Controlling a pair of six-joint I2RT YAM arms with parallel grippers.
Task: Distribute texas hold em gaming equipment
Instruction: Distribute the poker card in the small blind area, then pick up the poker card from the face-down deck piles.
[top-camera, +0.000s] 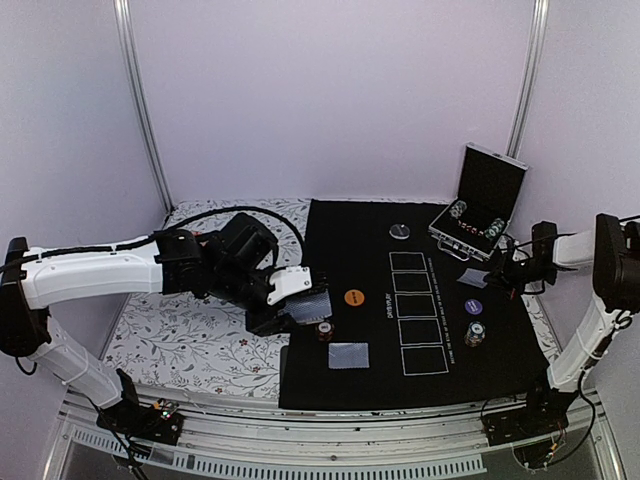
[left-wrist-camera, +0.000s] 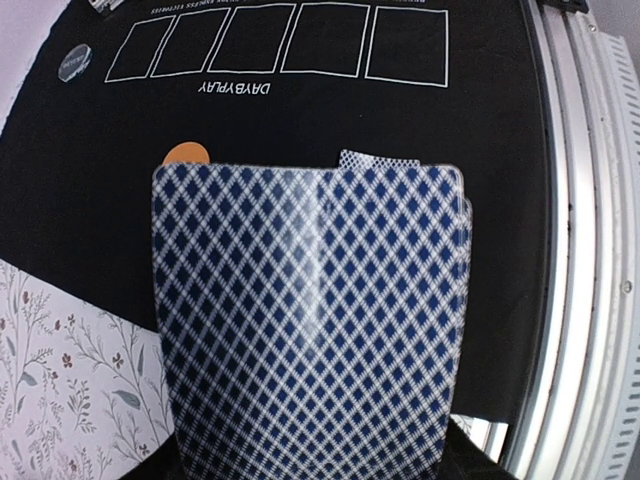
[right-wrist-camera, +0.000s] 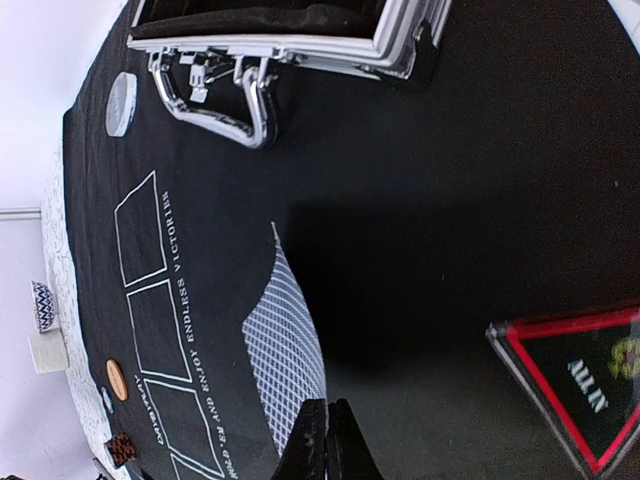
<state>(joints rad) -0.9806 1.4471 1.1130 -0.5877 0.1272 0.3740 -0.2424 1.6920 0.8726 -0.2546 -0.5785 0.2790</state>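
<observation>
The left gripper (top-camera: 292, 302) is clenched on a deck of cards (left-wrist-camera: 310, 320) with blue-diamond backs, held over the left edge of the black mat (top-camera: 430, 385), just beside the orange disc (top-camera: 353, 297). One loose card (top-camera: 348, 355) lies face down on the mat nearer the arms' bases. Across the mat, the right gripper (right-wrist-camera: 327, 440) has its fingers pressed together, apparently pinching the corner of a bowed single card (right-wrist-camera: 285, 340), though the contact is hard to make out. The red triangle marker (right-wrist-camera: 580, 390) lies near it, in front of the open case (top-camera: 485, 195).
</observation>
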